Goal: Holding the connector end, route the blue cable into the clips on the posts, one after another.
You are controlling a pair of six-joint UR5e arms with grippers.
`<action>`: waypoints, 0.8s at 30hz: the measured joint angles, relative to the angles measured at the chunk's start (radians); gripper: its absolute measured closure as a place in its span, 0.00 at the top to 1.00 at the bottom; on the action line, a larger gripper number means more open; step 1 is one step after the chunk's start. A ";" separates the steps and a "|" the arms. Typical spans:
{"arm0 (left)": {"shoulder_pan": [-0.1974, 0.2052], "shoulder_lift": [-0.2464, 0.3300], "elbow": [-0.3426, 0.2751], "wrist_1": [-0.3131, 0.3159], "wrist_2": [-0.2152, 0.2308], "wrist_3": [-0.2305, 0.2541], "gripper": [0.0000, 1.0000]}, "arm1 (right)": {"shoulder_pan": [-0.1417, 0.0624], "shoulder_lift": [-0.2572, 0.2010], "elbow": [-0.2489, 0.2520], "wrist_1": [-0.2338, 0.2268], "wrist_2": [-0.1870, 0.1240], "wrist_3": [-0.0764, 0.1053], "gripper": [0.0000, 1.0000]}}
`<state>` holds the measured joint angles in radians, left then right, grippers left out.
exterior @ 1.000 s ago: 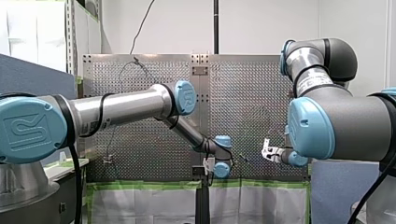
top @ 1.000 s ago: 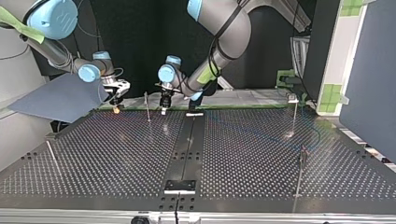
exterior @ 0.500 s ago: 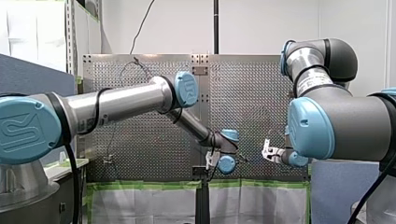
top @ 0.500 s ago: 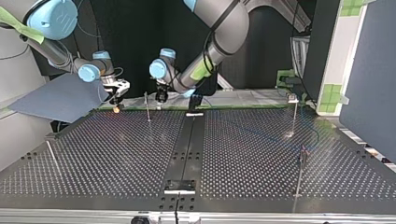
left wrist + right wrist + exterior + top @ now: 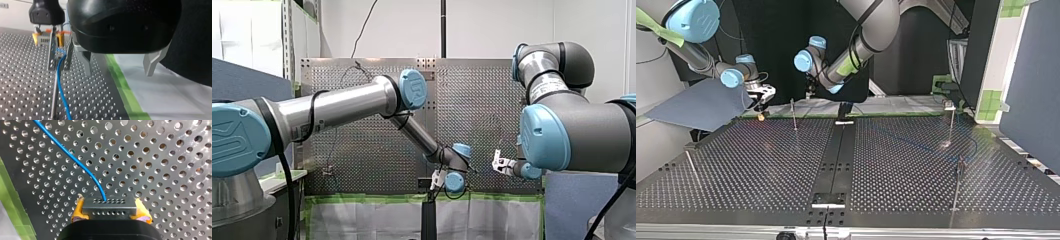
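My right hand (image 5: 109,208) is pinching the connector (image 5: 109,203), a small grey block, with its yellow pads (image 5: 142,213) pressed on either end. The blue cable (image 5: 70,153) leaves the middle of the block and runs ahead of the hand over the perforated counter (image 5: 175,170), bending off toward eleven o'clock if straight ahead is twelve. In the top view this hand hangs over the counter's far edge at about ten o'clock, and a thin post (image 5: 793,114) stands just beside it at its three o'clock. My left hand (image 5: 118,66) is spread, its metal fingers (image 5: 86,63) well apart with nothing between them, hovering over the strip of green tape (image 5: 120,82) at the counter's edge. Seen from that wrist, my right hand sits near my left fingers at about ten o'clock. The cable drops from it close along the post; whether it is caught at the post's top I cannot tell.
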<state>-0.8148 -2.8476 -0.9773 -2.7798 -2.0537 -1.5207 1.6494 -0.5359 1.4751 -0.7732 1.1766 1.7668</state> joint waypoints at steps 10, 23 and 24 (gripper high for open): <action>-0.032 0.059 -0.081 0.030 -0.008 -0.008 1.00 | 0.001 0.002 0.000 0.000 0.000 0.002 0.00; -0.030 0.072 -0.097 0.098 0.045 -0.072 1.00 | 0.000 0.003 0.000 0.000 0.000 0.003 0.00; -0.029 0.072 -0.097 0.105 0.052 -0.077 1.00 | 0.000 0.003 0.000 0.000 0.000 0.003 0.00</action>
<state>-0.8436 -2.7757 -1.0747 -2.6746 -2.0018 -1.5981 1.6499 -0.5325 1.4752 -0.7733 1.1767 1.7701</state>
